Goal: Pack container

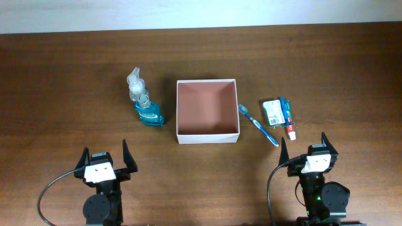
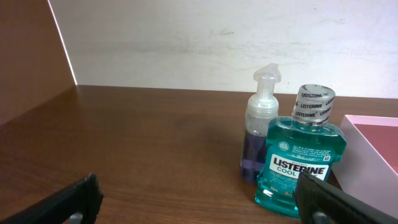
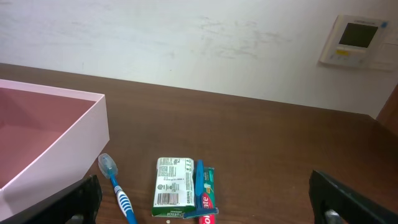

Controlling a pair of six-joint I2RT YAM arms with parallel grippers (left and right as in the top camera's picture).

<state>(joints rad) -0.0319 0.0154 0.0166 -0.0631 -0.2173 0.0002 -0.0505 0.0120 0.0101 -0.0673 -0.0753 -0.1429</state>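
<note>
Brown wood surface. Left: teal Listerine mouthwash bottle upright; clear pump bottle, purple liquid inside, just beyond it on far side. Right: blue toothbrush lying diagonal; green-and-white packet just beside toothpaste tube. White wall panel far right.

The container stands mid-worktop. To its left stands the mouthwash bottle, with the pump bottle just behind it. To the container's right lies the toothbrush. Farther right, the packet and toothpaste tube lie side by side. The left tool and right tool sit in front of these groups.
</note>
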